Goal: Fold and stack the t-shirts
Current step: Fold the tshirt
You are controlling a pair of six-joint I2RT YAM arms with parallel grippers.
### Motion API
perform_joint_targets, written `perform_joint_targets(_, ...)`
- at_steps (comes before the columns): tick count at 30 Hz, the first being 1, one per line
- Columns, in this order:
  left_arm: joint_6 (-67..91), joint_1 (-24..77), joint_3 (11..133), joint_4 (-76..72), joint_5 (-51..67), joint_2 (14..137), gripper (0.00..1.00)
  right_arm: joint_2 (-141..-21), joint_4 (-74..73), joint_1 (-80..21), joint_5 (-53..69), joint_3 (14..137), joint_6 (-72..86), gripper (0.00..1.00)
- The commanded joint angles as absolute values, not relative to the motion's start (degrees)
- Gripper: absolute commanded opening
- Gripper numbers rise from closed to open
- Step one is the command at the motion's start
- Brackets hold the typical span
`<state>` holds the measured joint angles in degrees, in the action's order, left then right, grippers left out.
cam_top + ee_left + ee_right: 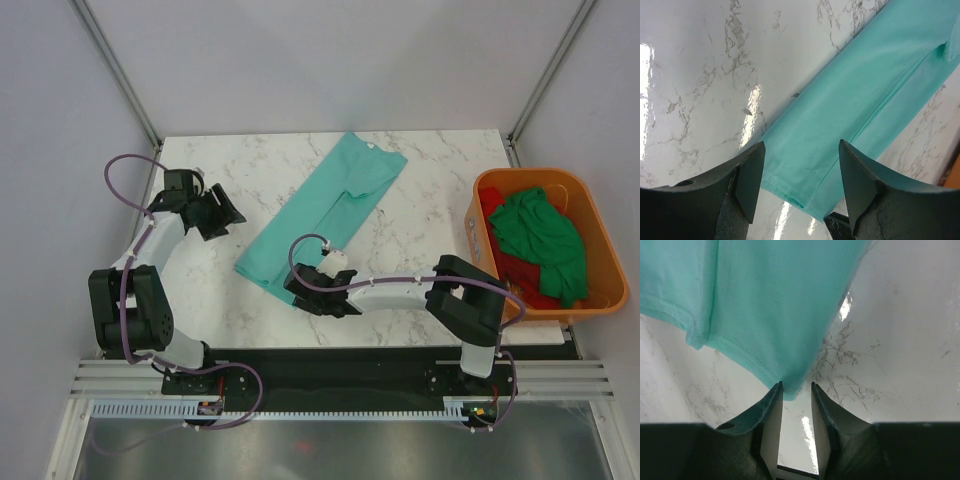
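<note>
Light teal cloth t-shirt [325,205], folded to long strip, lies diag. near-left to far-right. Right gripper [796,385] straddles its near hem corner, jaws narrowly apart, not pinched. Left gripper [801,150] wide open, further left.

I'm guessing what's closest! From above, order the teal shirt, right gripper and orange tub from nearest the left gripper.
1. teal shirt, just right of the left gripper.
2. right gripper, toward the near edge.
3. orange tub, far right.
</note>
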<state>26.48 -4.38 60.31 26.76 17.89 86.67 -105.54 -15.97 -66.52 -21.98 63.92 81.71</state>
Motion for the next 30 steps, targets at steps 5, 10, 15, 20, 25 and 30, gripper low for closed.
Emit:
perform_joint_targets(5, 27.0, -4.5, 58.8, 23.9, 22.6, 85.3, 0.68, -106.2, -17.7, -67.1, -25.0, 64.0, 82.4, 0.21)
perform_joint_targets(10, 26.8, -4.5, 57.8, 23.8, 23.8, 84.3, 0.67, -105.3, -17.6, -66.8, -25.8, 62.9, 80.6, 0.07)
perform_joint_targets(15, 25.8, -4.4, 56.3, 23.9, 27.1, 82.6, 0.65, -103.2, -17.7, -66.4, -25.8, 60.3, 78.7, 0.00)
perform_joint_targets(20, 25.0, -2.2, 52.9, 24.1, 29.1, 79.7, 0.65, -97.5, -18.7, -66.0, -25.4, 55.3, 75.4, 0.00)
perform_joint_targets(25, 24.4, 2.3, 49.0, 25.0, 28.2, 77.7, 0.65, -91.1, -21.2, -66.0, -26.0, 49.4, 72.2, 0.00)
perform_joint_targets(30, 24.0, 4.7, 48.7, 26.7, 22.4, 77.6, 0.68, -86.0, -21.0, -65.2, -23.9, 48.0, 67.1, 0.03)
